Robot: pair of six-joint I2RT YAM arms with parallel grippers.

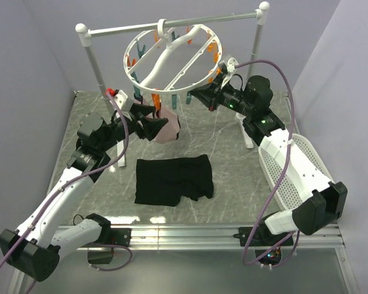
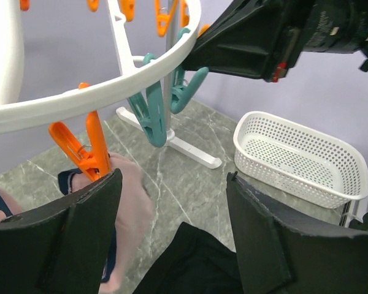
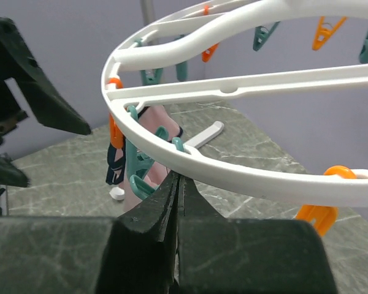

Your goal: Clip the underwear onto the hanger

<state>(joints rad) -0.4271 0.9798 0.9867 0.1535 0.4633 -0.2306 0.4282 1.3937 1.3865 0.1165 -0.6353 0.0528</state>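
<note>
Pink garment [image 1: 168, 130] clipped to hanger [image 3: 233, 173] — basket [image 2: 303, 158] nearby

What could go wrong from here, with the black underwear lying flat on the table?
1. The right gripper, shut at the hanger rim, could set it swinging on its hook.
2. The open left gripper sits by the pink garment and an orange clothespin; it may snag them, far from the underwear.
</note>
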